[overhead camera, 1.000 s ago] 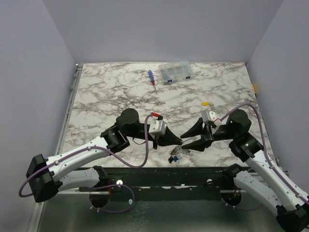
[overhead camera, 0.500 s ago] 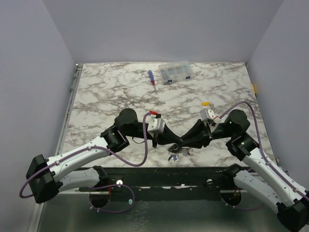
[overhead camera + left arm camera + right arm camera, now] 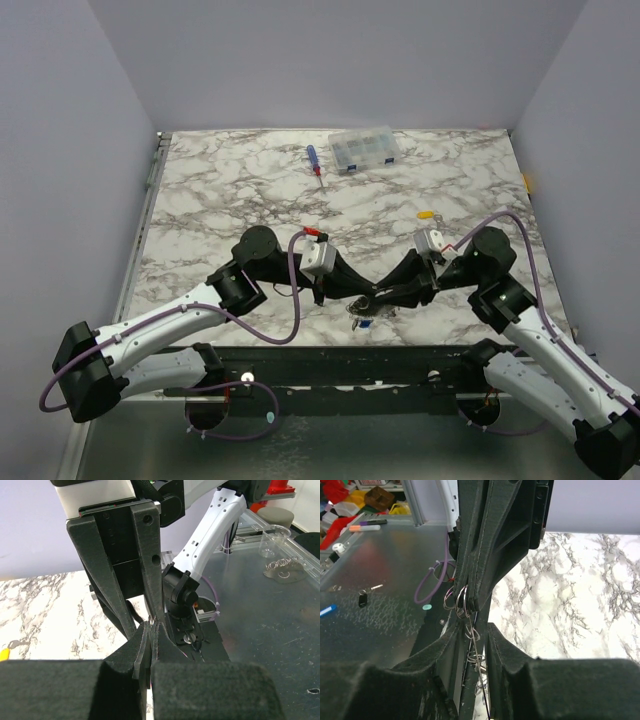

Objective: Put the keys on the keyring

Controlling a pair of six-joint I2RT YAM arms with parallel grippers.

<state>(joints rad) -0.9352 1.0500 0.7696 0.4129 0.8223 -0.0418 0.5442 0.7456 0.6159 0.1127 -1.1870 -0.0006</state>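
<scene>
My two grippers meet tip to tip above the table's front edge. The left gripper (image 3: 367, 292) is shut on the keyring (image 3: 464, 599), a thin grey wire hoop seen edge-on in the right wrist view. The right gripper (image 3: 384, 291) is part open around the same ring; its jaws (image 3: 474, 631) leave only a narrow gap, filled by the hoop and small wire loops. A small bunch of keys (image 3: 362, 318), one with a blue head, hangs below the tips. A yellow-headed key (image 3: 427, 214) lies on the table behind the right arm. In the left wrist view the ring is hidden behind my shut fingertips (image 3: 159, 632).
A blue-and-red screwdriver (image 3: 314, 165) and a clear compartment box (image 3: 365, 149) lie at the back of the marble table (image 3: 220, 200). The black front rail (image 3: 330, 360) runs just below the grippers.
The right gripper went from half open to a narrower gap at the left gripper's tips. The key bunch has shifted slightly under them.
</scene>
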